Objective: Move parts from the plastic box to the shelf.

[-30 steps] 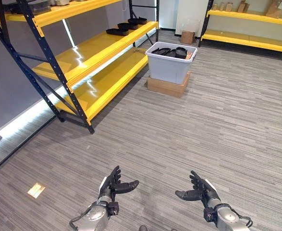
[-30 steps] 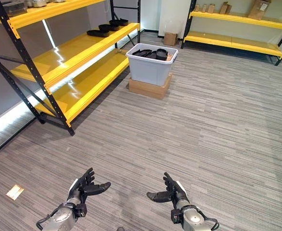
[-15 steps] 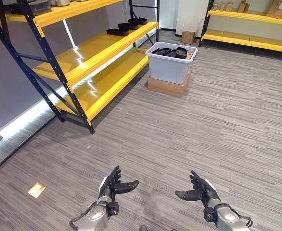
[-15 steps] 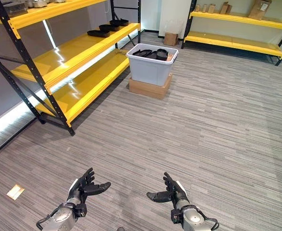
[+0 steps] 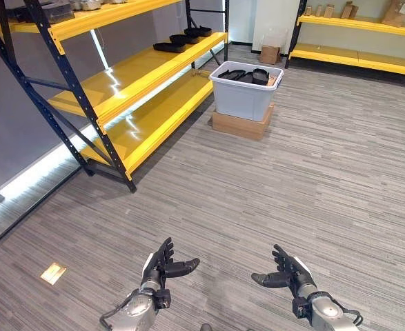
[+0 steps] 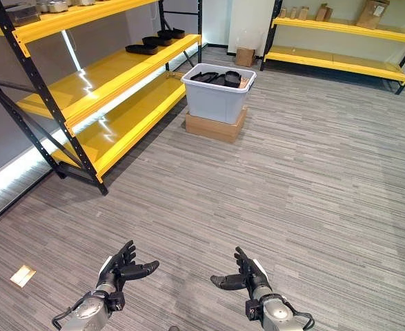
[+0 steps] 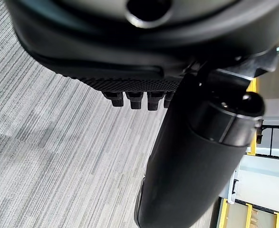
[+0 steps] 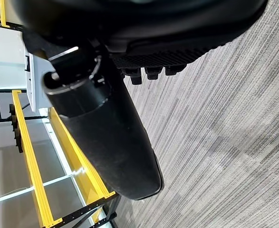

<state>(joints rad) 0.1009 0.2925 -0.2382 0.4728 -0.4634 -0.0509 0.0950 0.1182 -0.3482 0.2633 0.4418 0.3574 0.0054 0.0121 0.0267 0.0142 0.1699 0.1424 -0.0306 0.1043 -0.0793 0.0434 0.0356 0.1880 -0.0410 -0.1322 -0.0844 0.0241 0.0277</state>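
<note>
A grey plastic box [image 5: 245, 93] stands on a flat cardboard box [image 5: 241, 124] far ahead, with several black parts [image 5: 252, 74] inside it. More black parts [image 5: 181, 38] lie on the middle level of the yellow shelf [image 5: 123, 79] at the left. My left hand [image 5: 159, 269] and right hand [image 5: 286, 274] hang low over the carpet near me, palms facing each other, both open and empty. The left wrist view shows the left hand's thumb [image 7: 196, 156] straight over the carpet; the right thumb [image 8: 110, 133] looks the same in the right wrist view.
A second yellow shelf [image 5: 357, 58] with cardboard boxes runs along the far wall. A small cardboard box [image 5: 269, 53] sits on the floor behind the plastic box. A small paper tag [image 5: 52, 273] lies on the carpet at my left. Open carpet lies between me and the box.
</note>
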